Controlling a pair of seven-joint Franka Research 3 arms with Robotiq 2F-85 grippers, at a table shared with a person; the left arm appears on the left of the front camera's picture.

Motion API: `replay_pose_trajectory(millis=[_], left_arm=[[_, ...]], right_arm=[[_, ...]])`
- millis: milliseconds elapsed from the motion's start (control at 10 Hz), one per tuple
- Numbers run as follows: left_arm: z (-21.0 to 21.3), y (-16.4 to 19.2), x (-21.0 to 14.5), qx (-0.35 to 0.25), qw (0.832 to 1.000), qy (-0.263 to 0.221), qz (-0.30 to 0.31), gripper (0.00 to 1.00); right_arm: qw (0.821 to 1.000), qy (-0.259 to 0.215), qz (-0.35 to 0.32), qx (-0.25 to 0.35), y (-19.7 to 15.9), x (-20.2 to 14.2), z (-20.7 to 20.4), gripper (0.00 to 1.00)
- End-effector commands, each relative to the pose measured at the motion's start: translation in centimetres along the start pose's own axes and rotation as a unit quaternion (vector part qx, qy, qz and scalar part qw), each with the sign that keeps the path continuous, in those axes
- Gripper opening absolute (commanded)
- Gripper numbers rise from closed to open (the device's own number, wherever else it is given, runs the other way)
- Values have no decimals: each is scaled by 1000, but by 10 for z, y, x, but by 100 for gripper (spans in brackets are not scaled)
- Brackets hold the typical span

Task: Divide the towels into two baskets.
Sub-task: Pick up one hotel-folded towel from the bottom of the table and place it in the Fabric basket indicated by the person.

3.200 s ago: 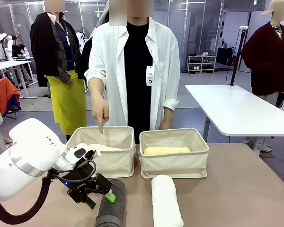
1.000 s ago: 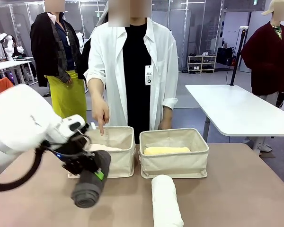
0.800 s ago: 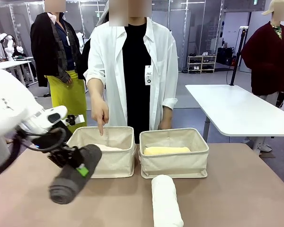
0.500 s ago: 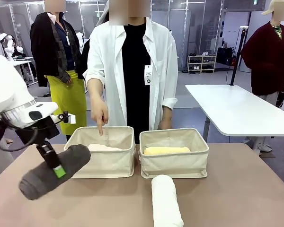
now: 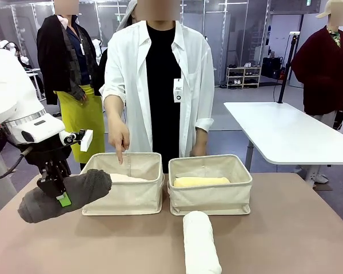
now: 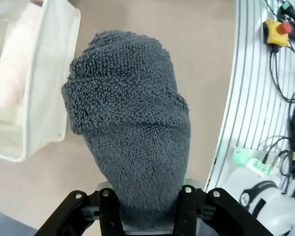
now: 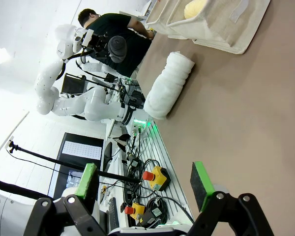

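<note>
Holding the dark grey towel (image 5: 90,182) in the air with the left gripper (image 5: 61,195), jaws clamped across the roll's girth, near the middle of its length. Roll hangs just left of the left basket (image 5: 123,201), about rim height.

Key relation: the roll's long axis slants, low end out to the robot's left, high end close to the basket's left wall. The basket's open top lies to the robot's right of the jaws. My read: the drop needs a shift right over the rim, with the roll roughly in line with the pink towel (image 5: 124,178) already inside.

Person's hand (image 5: 119,136) points a finger down into that same basket. Right basket (image 5: 212,201) holds the yellow towel (image 5: 200,181). White towel (image 5: 200,241) lies on the table in front of the right basket, long axis running toward the robot.

Right gripper (image 7: 145,189) has jaws wide apart and empty, well back from the white towel; that arm is the nearer one for it.

Left wrist view gives what the front view can't: both fingers sunk into the terry, plus the basket wall beside the roll. Front view gives the height relative to the rim.
</note>
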State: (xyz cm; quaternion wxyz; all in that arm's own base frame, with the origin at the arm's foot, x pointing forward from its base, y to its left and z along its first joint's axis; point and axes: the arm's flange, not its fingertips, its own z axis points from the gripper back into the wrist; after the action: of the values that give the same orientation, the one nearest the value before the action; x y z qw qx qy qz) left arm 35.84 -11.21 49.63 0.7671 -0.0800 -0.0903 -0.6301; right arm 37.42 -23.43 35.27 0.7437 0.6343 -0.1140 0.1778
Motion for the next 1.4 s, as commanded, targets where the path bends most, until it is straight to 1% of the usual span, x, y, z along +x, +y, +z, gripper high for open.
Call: replay_pose_trajectory(millis=[0,100,200,300,400,500,700,800,1000,1200,1300], left_arm=[[-2,0,-2,-7,999,4,34,26],[0,0,0,0,1000,0,0,40],[9,2,12,66,995,14,-73,40],[16,21,26,77,990,46,-113,40],[21,42,37,63,990,47,-118,40],[28,58,55,62,988,56,-133,40],[31,95,90,85,976,93,-178,40],[28,117,105,81,971,103,-200,40],[14,156,130,65,971,121,-197,40],[-4,186,148,52,968,158,-187,40],[-14,199,152,43,969,158,-185,40]], right_arm=[[1000,-1,-4,-6,4,-1,-3,95],[1000,-1,-4,-6,4,-1,-3,95],[1000,-1,-4,-6,4,-1,-3,95],[1000,-1,-4,-6,4,-1,-3,95],[1000,-1,-4,-6,4,-1,-3,95],[1000,-1,-4,-6,4,-1,-3,95],[1000,-1,-4,-6,4,-1,-3,95],[1000,-1,-4,-6,4,-1,-3,95],[1000,-1,-4,-6,4,-1,-3,95],[1000,-1,-4,-6,4,-1,-3,95],[1000,-1,-4,-6,4,-1,-3,95]])
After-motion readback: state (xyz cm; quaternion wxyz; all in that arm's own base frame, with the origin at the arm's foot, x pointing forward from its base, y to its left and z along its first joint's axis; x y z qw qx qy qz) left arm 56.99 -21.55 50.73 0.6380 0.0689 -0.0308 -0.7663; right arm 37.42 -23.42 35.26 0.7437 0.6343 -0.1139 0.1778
